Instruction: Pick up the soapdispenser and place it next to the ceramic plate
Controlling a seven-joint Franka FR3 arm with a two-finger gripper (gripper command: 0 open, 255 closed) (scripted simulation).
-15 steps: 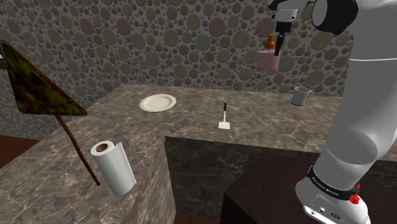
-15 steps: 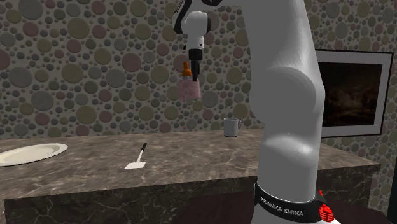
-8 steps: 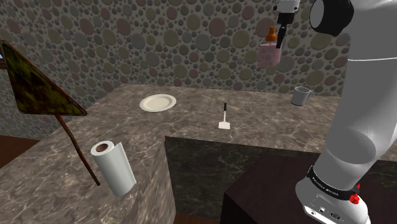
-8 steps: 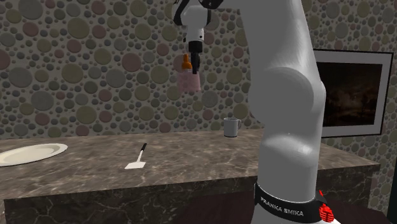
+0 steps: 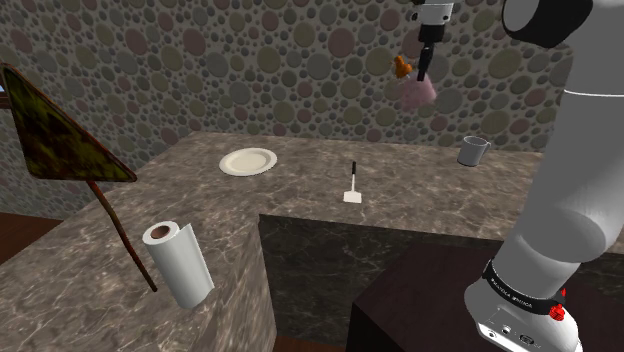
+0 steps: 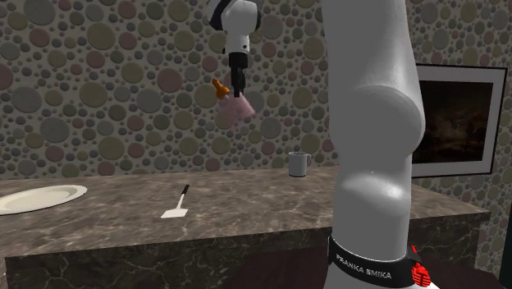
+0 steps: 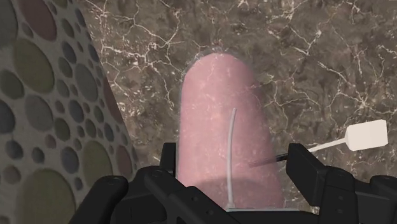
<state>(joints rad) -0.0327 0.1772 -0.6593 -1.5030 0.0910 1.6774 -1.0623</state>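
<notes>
Shoulder view: the hand (image 5: 423, 68) is high above the surface (image 5: 200, 215), in front of the spotted wall (image 5: 250, 60). It is clamped on the soap dispenser (image 5: 416, 93), which hangs tilted from the fingers. I see its pink body just under the hand and its orange pump (image 5: 403, 67) just beside the fingers, on this view's left. The plate (image 5: 247, 161) lies well below the hand and well off to this view's left. The white spatula (image 5: 351, 188) lies below the hand, nearer than the plate. A grey mug (image 5: 473, 150) stands below the hand, slightly to this view's right. A paper towel roll (image 5: 180, 262) lies far from the hand, near the surface's front corner.

Second exterior view: the hand (image 6: 238, 80) points down and grips the dispenser (image 6: 234, 107), which is clear of the surface (image 6: 246, 209) and tilted. The plate (image 6: 41, 198) is far below the hand on this view's left, with the spatula (image 6: 177, 203) between them. The mug (image 6: 299, 164) is below the hand on this view's right.

Wrist view: the dispenser (image 7: 219, 140) sits between the two black fingers (image 7: 168, 159) of the hand (image 7: 232, 168), with the marbled surface (image 7: 286, 57) far beyond it. The spatula (image 7: 366, 135) shows past one finger.
</notes>
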